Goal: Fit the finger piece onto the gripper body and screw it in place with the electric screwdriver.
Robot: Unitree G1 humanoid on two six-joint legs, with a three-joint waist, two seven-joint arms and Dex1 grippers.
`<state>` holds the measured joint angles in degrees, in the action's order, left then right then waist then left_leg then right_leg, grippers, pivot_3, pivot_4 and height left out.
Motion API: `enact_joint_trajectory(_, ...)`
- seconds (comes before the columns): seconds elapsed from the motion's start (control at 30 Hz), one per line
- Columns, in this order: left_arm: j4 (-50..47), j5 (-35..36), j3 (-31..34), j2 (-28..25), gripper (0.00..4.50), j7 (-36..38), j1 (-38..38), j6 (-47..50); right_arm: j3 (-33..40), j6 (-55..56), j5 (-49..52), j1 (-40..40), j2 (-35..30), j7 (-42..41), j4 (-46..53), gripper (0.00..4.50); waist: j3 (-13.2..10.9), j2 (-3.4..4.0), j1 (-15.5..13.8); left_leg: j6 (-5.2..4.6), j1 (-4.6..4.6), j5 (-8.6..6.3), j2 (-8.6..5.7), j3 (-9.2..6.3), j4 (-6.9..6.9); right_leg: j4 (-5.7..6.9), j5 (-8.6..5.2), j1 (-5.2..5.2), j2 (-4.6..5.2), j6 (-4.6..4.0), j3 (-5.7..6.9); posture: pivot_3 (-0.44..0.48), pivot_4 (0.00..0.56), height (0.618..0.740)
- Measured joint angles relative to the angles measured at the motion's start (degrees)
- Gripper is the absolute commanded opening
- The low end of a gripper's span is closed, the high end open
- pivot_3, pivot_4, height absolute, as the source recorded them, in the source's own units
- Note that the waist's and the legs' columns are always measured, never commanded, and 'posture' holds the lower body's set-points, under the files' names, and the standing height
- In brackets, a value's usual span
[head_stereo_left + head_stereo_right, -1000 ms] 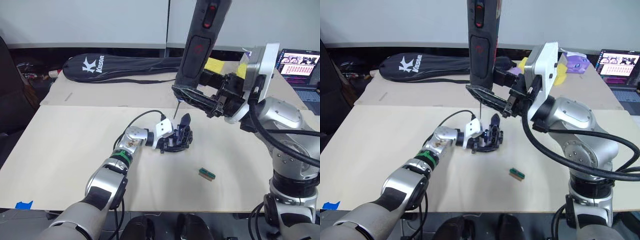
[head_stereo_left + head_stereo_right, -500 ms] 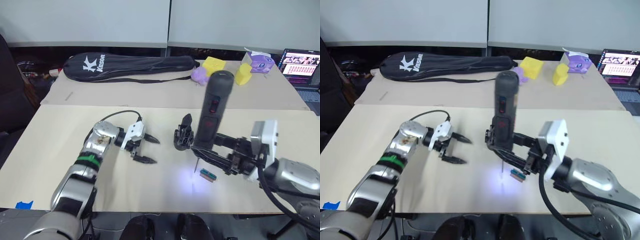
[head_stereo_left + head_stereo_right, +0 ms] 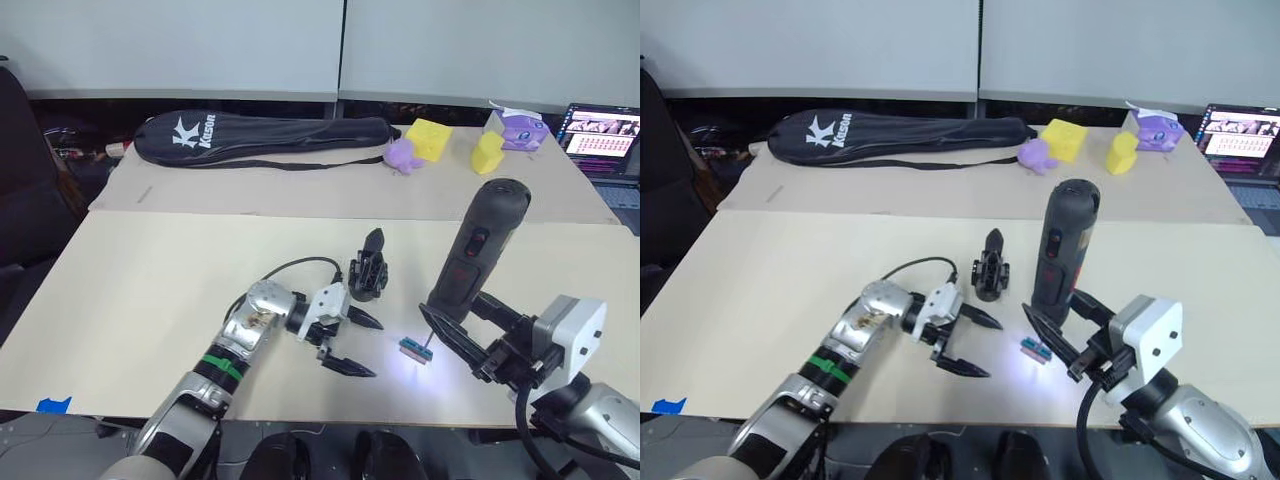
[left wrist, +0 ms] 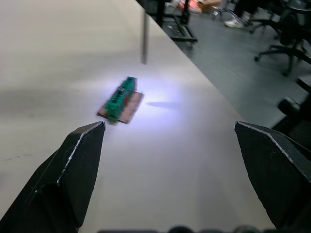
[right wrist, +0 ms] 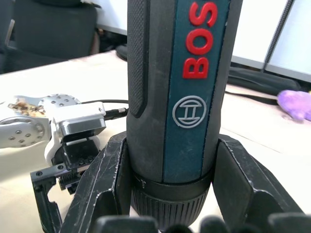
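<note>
The gripper body (image 3: 367, 280) stands alone on the cream table (image 3: 150, 290), near its middle. The finger piece (image 3: 373, 241) rises from its top, tip up. My left gripper (image 3: 372, 348) is open and empty just in front of the body, not touching it. My right gripper (image 3: 452, 312) is shut on the lower end of the electric screwdriver (image 3: 477, 250), held upright at the front right. Its bit (image 4: 144, 34) hangs over the small green block (image 4: 119, 99), which is lit by the tip light. The right wrist view shows both fingers (image 5: 109, 179) clamping the screwdriver (image 5: 180, 87).
A long black racket bag (image 3: 270, 131) lies across the back table. Yellow and purple foam shapes (image 3: 428, 135) sit behind on the right, next to a laptop (image 3: 600, 128). The green block (image 3: 412, 350) lies close to the table's front edge.
My left gripper let go of the gripper body, opened and now sits just in front of it. The right arm brought the screwdriver down from above the body to over the green block.
</note>
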<state>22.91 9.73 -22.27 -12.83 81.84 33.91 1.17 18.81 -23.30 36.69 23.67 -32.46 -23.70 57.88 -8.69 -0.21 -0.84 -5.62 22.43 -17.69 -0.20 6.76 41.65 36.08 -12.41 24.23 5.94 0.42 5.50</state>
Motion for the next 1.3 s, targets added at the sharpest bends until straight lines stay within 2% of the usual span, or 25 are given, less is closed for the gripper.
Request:
enact_joint_trajectory(0.47, 4.2, -2.7, -0.1, 2.5, 4.5, -5.4, 0.0, -3.7, -5.4, 4.6, -8.4, -0.9, 5.1, -1.2, -2.9, 1.92, 0.0, 0.0, 0.0, -0.07, 0.0, -0.04, 0.0, -0.02, 0.02, -0.02, 0.01, 0.01, 0.13, -0.01, -0.03, 0.0, 0.15, 0.74)
enact_joint_trajectory(0.67, 5.2, -3.0, -0.1, 2.7, 4.5, -5.9, 0.0, -4.9, -6.7, 4.6, -8.8, -3.2, 5.2, -1.0, -3.5, 1.92, 0.0, 0.0, 0.0, -0.09, 0.0, -0.05, 0.0, -0.02, 0.02, -0.03, 0.01, 0.01, 0.16, -0.01, -0.03, 0.0, 0.15, 0.74)
enact_joint_trajectory(1.3, 6.9, -3.0, -0.1, 3.0, 4.5, -6.0, 1.4, -6.1, -6.5, 4.1, -8.4, -3.4, 5.8, 0.4, -5.5, 1.92, 0.0, 0.0, 0.1, -0.1, 0.01, -0.06, -0.01, -0.02, 0.02, -0.02, 0.01, 0.01, 0.13, -0.01, -0.02, 0.0, 0.15, 0.74)
